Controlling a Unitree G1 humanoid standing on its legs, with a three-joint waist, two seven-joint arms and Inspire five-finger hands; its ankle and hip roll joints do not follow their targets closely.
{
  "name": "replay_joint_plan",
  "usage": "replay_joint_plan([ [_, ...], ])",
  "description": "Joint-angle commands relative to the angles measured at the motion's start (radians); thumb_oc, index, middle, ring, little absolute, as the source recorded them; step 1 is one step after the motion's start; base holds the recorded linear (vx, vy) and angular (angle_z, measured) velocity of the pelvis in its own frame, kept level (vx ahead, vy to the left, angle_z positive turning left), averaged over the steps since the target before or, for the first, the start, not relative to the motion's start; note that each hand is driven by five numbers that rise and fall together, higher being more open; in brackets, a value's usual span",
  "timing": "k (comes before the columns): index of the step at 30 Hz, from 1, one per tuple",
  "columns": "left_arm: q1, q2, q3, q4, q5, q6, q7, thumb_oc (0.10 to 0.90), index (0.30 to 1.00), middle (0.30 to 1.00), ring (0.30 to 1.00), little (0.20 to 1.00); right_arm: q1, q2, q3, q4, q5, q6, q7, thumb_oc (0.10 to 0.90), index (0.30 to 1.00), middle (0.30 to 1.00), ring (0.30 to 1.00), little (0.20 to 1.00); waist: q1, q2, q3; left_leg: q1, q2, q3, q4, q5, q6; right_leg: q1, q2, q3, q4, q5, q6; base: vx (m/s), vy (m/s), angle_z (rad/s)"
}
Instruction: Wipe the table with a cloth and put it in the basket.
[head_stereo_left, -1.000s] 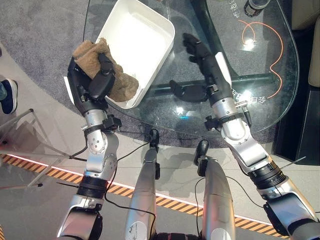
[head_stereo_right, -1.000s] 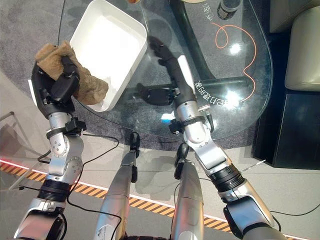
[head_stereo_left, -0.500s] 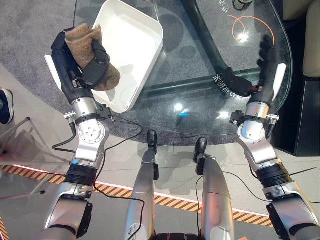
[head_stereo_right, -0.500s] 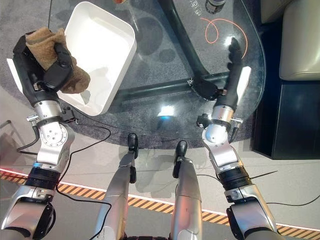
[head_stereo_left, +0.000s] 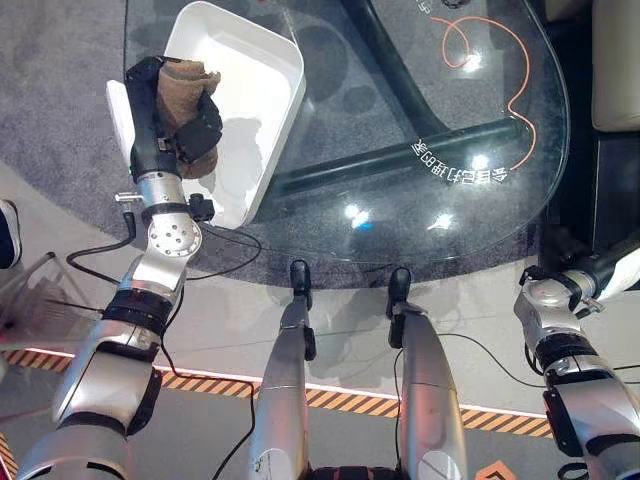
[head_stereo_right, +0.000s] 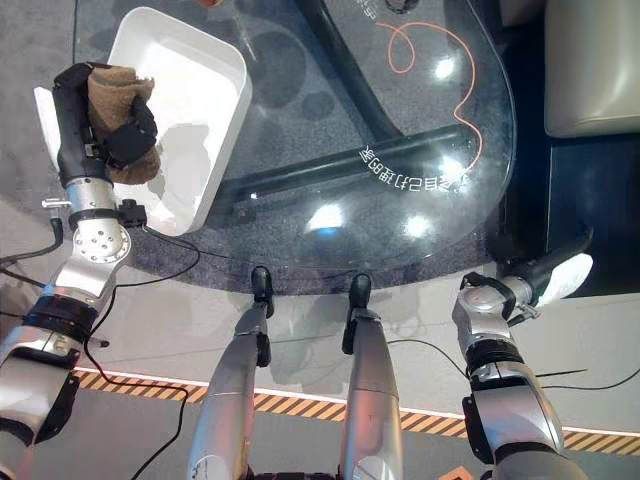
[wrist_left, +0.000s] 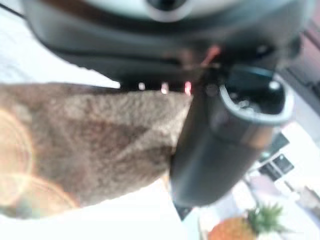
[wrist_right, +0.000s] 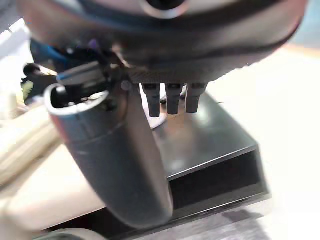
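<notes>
A brown cloth is bunched in my left hand, whose thumb and fingers are curled round it. In the left wrist view the cloth lies under the thumb. Hand and cloth hang over the near left rim of the white basket, which stands on the left end of the glass table. My right hand is off the table, low beside its right end, with its fingers straight and nothing in it. The right wrist view shows its thumb over a dark cabinet.
An orange cable loops on the far right of the glass. Dark table legs show through the top. A cream seat and a black cabinet stand right of the table. A person's shoe is at the left edge.
My right arm has swung off the glass, out to the right and down beside the table. The left hand keeps the cloth by the basket's left rim. The camera has shifted.
</notes>
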Motion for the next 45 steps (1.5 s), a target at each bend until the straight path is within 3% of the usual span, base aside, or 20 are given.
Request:
replay_joint_plan([
  [1,-0.152,0.11,0.052,-0.017,-0.014,-0.038,0.048,0.1,0.3,0.3,0.3,0.2,0.008,-0.097,-0.016,0.045,0.005,-0.05,0.006,0.8,0.9,0.9,0.9,0.9,0.009,-0.009,-0.027,0.013,-0.047,0.034,0.139,-0.116,0.04,0.054,0.088,0.005,-0.104,0.08,0.018,0.0,0.0,0.0],
  [4,-0.194,0.113,-0.001,0.026,-0.049,0.013,0.017,0.1,0.3,0.3,0.3,0.2,0.019,-0.096,-0.004,0.096,-0.019,0.03,0.027,0.8,0.9,0.9,0.9,0.9,0.0,-0.01,-0.027,0.01,-0.043,0.038,0.141,-0.114,0.041,0.05,0.089,0.008,-0.107,0.084,0.018,0.0,0.0,0.0],
  [6,-0.199,0.113,-0.009,0.034,-0.059,0.023,0.005,0.1,0.3,0.3,0.3,0.2,0.021,-0.095,-0.002,0.106,-0.02,0.04,0.032,0.8,0.9,0.9,0.9,0.9,-0.002,-0.009,-0.027,0.009,-0.042,0.039,0.141,-0.114,0.041,0.05,0.089,0.009,-0.108,0.085,0.018,0.0,0.0,0.0],
  [10,-0.246,0.105,-0.067,0.096,-0.129,0.141,-0.122,0.1,0.3,0.3,0.3,0.2,0.035,-0.079,0.021,0.166,-0.041,0.158,0.126,0.8,0.9,0.9,0.9,0.9,-0.014,-0.01,-0.027,0.011,-0.04,0.046,0.134,-0.109,0.042,0.05,0.092,0.013,-0.12,0.094,0.019,0.0,0.0,0.0],
  [20,-0.29,0.092,-0.102,0.209,-0.18,0.273,-0.238,0.1,0.3,0.3,0.3,0.2,0.056,-0.034,0.073,0.192,-0.104,0.217,0.202,0.8,0.9,0.9,0.9,0.9,-0.032,-0.011,-0.027,0.017,-0.037,0.057,0.123,-0.099,0.041,0.049,0.093,0.02,-0.132,0.103,0.017,0.0,0.0,0.0],
  [21,-0.29,0.092,-0.103,0.213,-0.18,0.28,-0.243,0.213,0.396,0.396,0.396,0.313,0.057,-0.033,0.073,0.191,-0.107,0.217,0.202,0.8,0.9,0.9,0.9,0.9,-0.033,-0.01,-0.027,0.017,-0.037,0.058,0.123,-0.099,0.041,0.049,0.093,0.021,-0.132,0.103,0.017,0.0,0.0,0.0],
  [22,-0.291,0.087,-0.106,0.222,-0.184,0.304,-0.258,0.388,0.547,0.547,0.547,0.488,0.058,-0.028,0.078,0.19,-0.107,0.218,0.205,0.8,0.9,0.9,0.9,0.9,-0.034,-0.011,-0.027,0.016,-0.036,0.058,0.123,-0.097,0.04,0.049,0.092,0.021,-0.134,0.106,0.018,0.0,0.0,0.0],
  [23,-0.29,0.083,-0.105,0.227,-0.186,0.316,-0.264,0.709,0.822,0.822,0.822,0.809,0.058,-0.025,0.079,0.189,-0.109,0.219,0.206,0.8,0.9,0.9,0.9,0.9,-0.035,-0.011,-0.027,0.017,-0.037,0.058,0.123,-0.096,0.041,0.049,0.092,0.021,-0.135,0.106,0.018,0.0,0.0,0.0],
  [24,-0.29,0.079,-0.105,0.234,-0.184,0.326,-0.271,0.8,0.9,0.9,0.9,0.9,0.056,-0.023,0.079,0.189,-0.11,0.22,0.207,0.8,0.9,0.9,0.9,0.9,-0.036,-0.012,-0.027,0.018,-0.037,0.058,0.122,-0.096,0.041,0.05,0.092,0.021,-0.136,0.107,0.018,0.0,0.0,0.0],
  [45,-0.304,0.084,-0.091,0.265,-0.186,0.317,-0.265,0.8,0.9,0.9,0.9,0.9,0.057,-0.017,0.075,0.181,-0.12,0.226,0.219,0.8,0.9,0.9,0.9,0.9,-0.04,-0.015,-0.027,0.035,-0.039,0.058,0.109,-0.087,0.036,0.062,0.092,0.025,-0.154,0.124,0.019,0.0,0.0,0.0],
])
